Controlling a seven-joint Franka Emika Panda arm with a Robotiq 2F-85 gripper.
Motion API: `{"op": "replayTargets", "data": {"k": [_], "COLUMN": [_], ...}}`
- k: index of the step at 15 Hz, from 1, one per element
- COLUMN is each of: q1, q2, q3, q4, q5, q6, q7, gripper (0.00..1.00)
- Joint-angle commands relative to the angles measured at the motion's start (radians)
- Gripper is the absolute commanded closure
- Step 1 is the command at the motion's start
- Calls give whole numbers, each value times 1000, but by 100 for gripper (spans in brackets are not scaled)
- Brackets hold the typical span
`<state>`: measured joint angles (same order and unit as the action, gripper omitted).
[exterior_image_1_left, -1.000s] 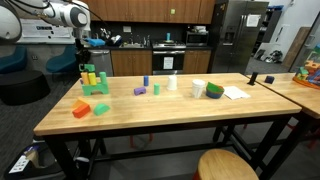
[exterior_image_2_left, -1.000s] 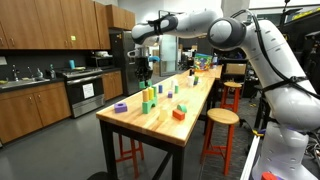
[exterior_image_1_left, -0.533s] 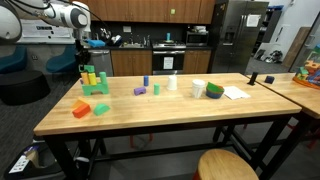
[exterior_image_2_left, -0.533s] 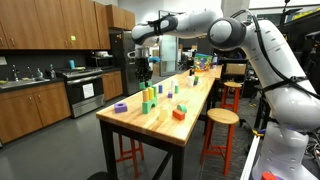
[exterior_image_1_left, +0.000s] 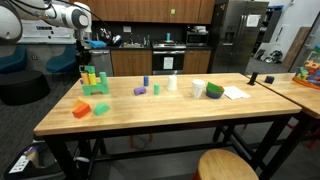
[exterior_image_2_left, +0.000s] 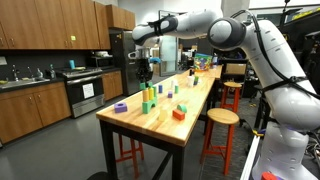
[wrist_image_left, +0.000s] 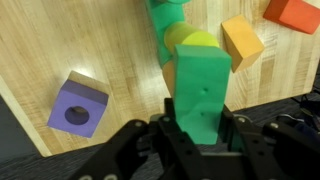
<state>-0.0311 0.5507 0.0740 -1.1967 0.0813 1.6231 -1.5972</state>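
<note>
My gripper (wrist_image_left: 200, 125) is shut on a long green block (wrist_image_left: 201, 95) and holds it level above the wooden table (wrist_image_left: 60, 40). Right below it stands a cluster of green and yellow blocks (wrist_image_left: 185, 40), which also shows in both exterior views (exterior_image_1_left: 93, 80) (exterior_image_2_left: 149, 100). In both exterior views the gripper (exterior_image_1_left: 83, 58) (exterior_image_2_left: 143, 70) hangs over that cluster at the table's end. A purple block with a hole (wrist_image_left: 77, 104) lies beside it, an orange block (wrist_image_left: 243, 42) and a red block (wrist_image_left: 293, 12) on the other side.
Along the table (exterior_image_1_left: 160, 115) lie an orange block (exterior_image_1_left: 81, 109), a green block (exterior_image_1_left: 101, 109), a purple piece (exterior_image_1_left: 139, 91), a blue block (exterior_image_1_left: 145, 80), white cups (exterior_image_1_left: 198, 88), a green bowl (exterior_image_1_left: 215, 90) and paper (exterior_image_1_left: 236, 92). Stools (exterior_image_1_left: 228, 165) (exterior_image_2_left: 222, 117) stand beside it.
</note>
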Motion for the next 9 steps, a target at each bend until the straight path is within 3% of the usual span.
{"op": "replayTargets", "data": {"k": [1,9], "q1": [-15,-14], "q2": [-16,-12], "q3": [10,13], "q4": [-8,-6], "q5": [10,6], "q6": [-7,-9], "q7": [16,16], "gripper": [84,84]}}
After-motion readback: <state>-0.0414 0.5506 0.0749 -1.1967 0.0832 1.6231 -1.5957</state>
